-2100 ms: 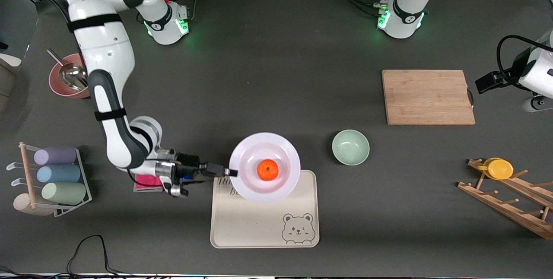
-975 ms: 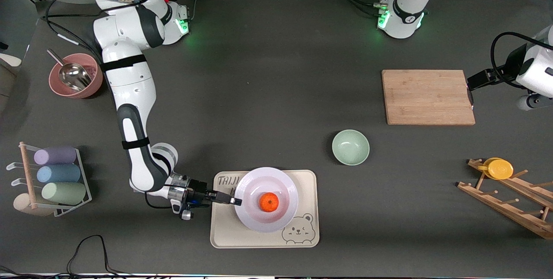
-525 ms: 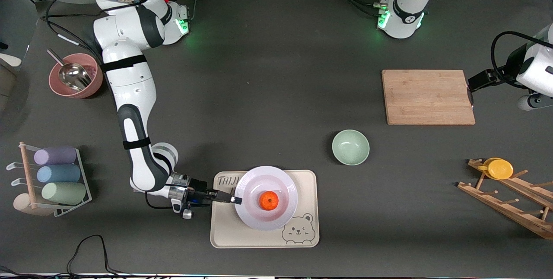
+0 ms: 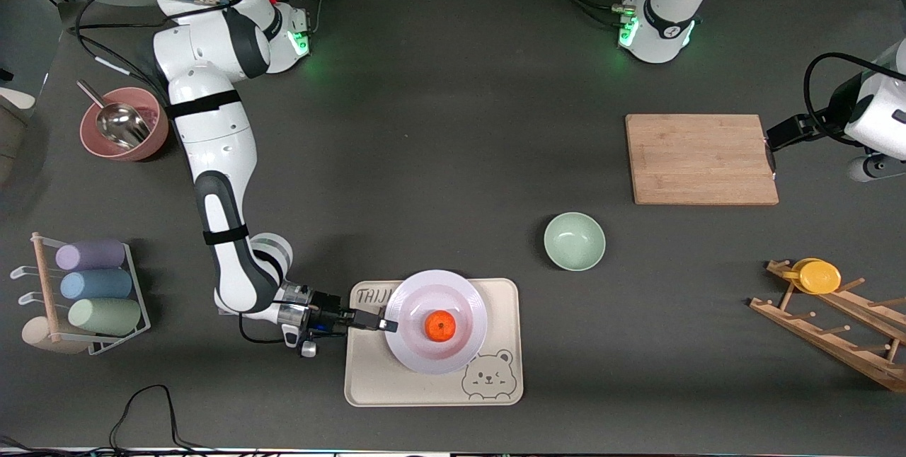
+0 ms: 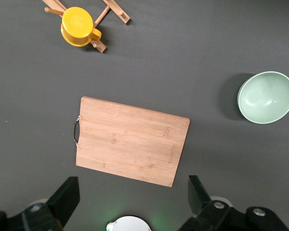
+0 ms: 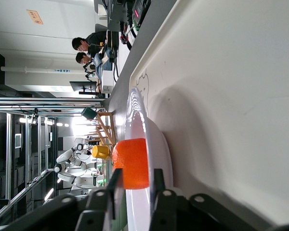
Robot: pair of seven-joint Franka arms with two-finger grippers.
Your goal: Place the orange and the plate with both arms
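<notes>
The pale lavender-white plate (image 4: 425, 351) lies on the cream bear tray (image 4: 396, 383), with the orange (image 4: 440, 325) in its middle. My right gripper (image 4: 387, 325) is opening at the plate's rim at the edge toward the right arm's end, low over the tray. In the right wrist view its fingers (image 6: 114, 185) straddle the rim of the plate (image 6: 137, 110), with the orange (image 6: 132, 163) just past them. My left gripper (image 4: 782, 135) waits open and empty, high beside the wooden cutting board (image 4: 701, 158); its gripper (image 5: 132, 199) shows wide apart in the left wrist view.
A pale green bowl (image 4: 574, 241) stands between the tray and the board. A wooden rack with a yellow cup (image 4: 817, 276) is at the left arm's end. A pink bowl with a metal scoop (image 4: 124, 133) and a rack of pastel cups (image 4: 92, 287) are at the right arm's end.
My right arm carried the plate with the orange toward the front camera and onto the bear tray; in the last second it has barely moved. The left arm has stayed put.
</notes>
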